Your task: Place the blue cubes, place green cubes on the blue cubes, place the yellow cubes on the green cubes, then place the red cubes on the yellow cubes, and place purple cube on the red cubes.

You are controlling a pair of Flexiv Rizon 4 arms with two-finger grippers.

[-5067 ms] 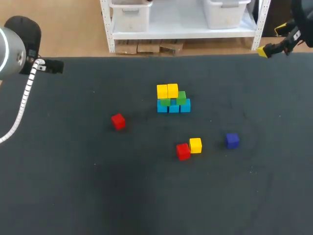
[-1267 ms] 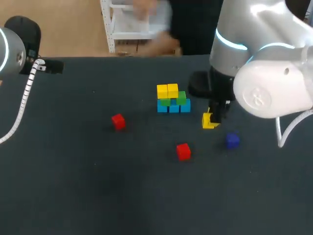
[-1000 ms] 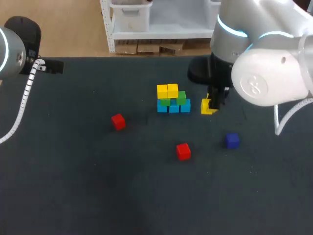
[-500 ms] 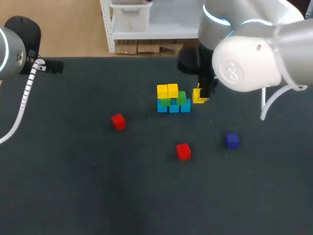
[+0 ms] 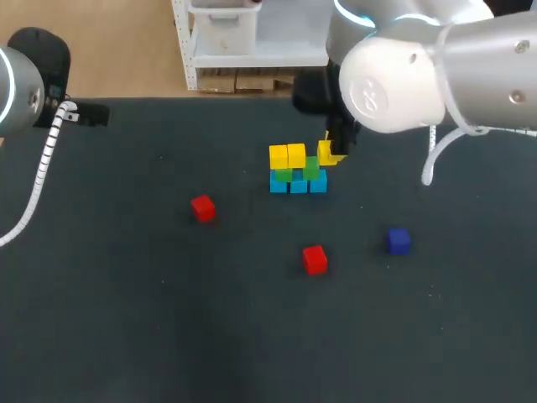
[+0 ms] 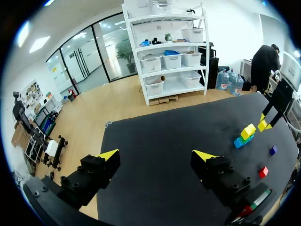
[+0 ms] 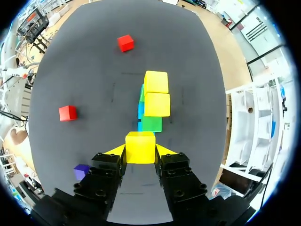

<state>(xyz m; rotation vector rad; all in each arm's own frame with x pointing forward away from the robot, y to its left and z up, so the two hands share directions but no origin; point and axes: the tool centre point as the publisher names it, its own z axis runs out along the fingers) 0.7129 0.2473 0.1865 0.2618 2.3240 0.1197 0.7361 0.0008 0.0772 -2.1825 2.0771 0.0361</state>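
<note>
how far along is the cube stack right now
Done: the blue cubes form the base, the green cubes sit on them, and two yellow cubes rest on the green. In hand: the right claw is shut on a third yellow cube, close by the uncovered green one. Left: that placement, then the red cubes and the purple cube, all lying loose.

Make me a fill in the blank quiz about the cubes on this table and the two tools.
The right tool is shut on a yellow cube; the stack carries ____ others of that colour.
Loose on the table lie ____ red cubes and one purple cube.
The stack's bottom row is coloured ____.
The left tool, open, holds ____.
Missing: two; two; blue; nothing.
</note>
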